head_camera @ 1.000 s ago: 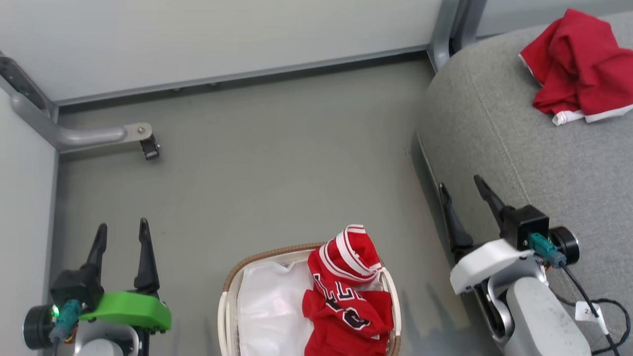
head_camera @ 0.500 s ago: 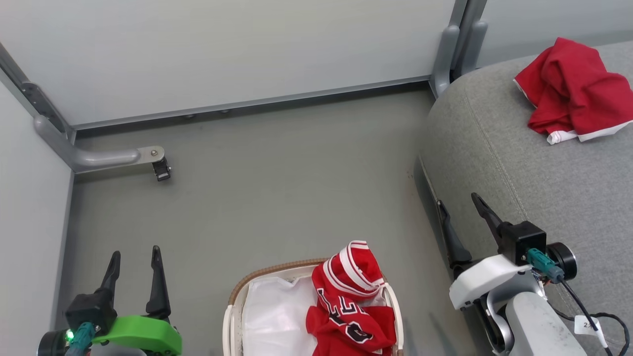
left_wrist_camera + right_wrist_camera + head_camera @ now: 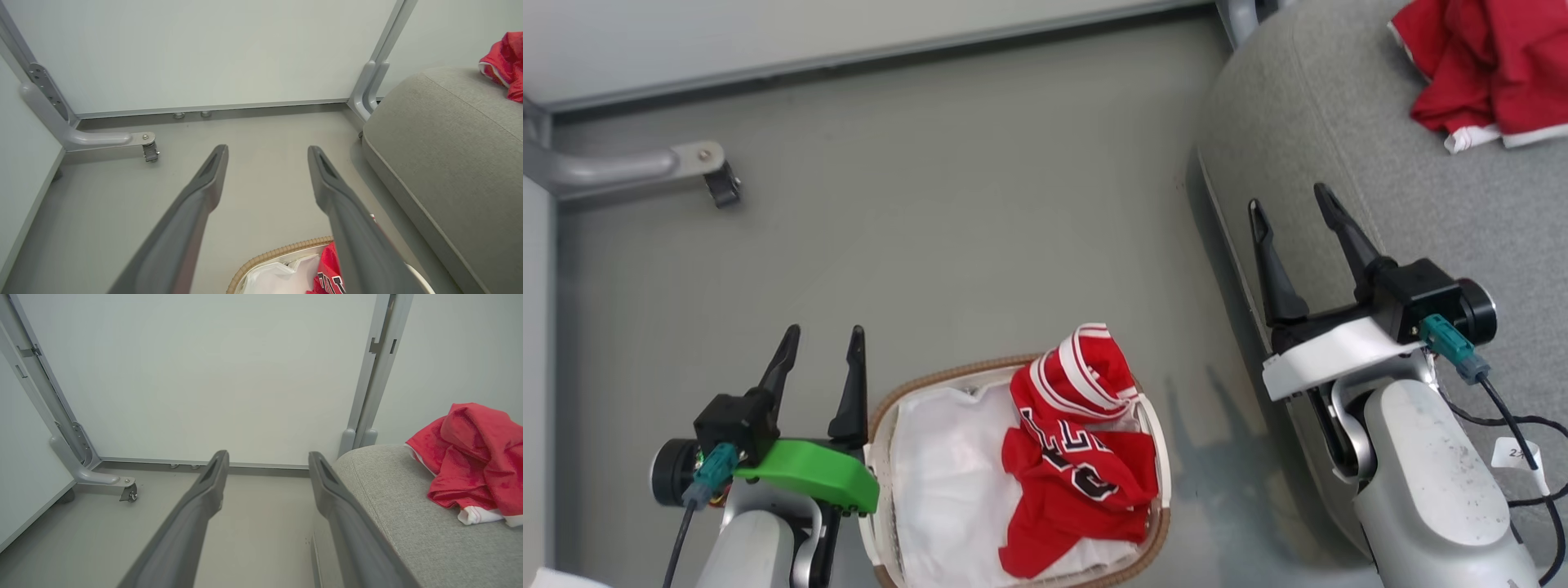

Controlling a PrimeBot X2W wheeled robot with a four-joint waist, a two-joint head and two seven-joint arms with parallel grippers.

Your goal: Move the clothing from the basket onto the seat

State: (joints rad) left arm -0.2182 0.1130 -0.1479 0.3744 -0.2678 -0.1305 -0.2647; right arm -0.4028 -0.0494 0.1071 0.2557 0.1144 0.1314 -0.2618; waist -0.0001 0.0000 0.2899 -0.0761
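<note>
My left gripper [image 3: 823, 333] spread, empty, just beside basket [image 3: 931, 377]; right gripper [image 3: 1289, 198] same, at seat [image 3: 1421, 204] edge. Jersey [image 3: 1078, 457] in basket; red garment [image 3: 1486, 73], maybe another jersey, on seat.

Basket [image 3: 931, 377] near centre: jersey [image 3: 1086, 457] in right half, sheet [image 3: 947, 482] left. Seat [image 3: 1339, 122] far right, garment [image 3: 1494, 73] on it.

Red clothing [image 3: 474, 457] on grey seat [image 3: 408, 531]
</note>
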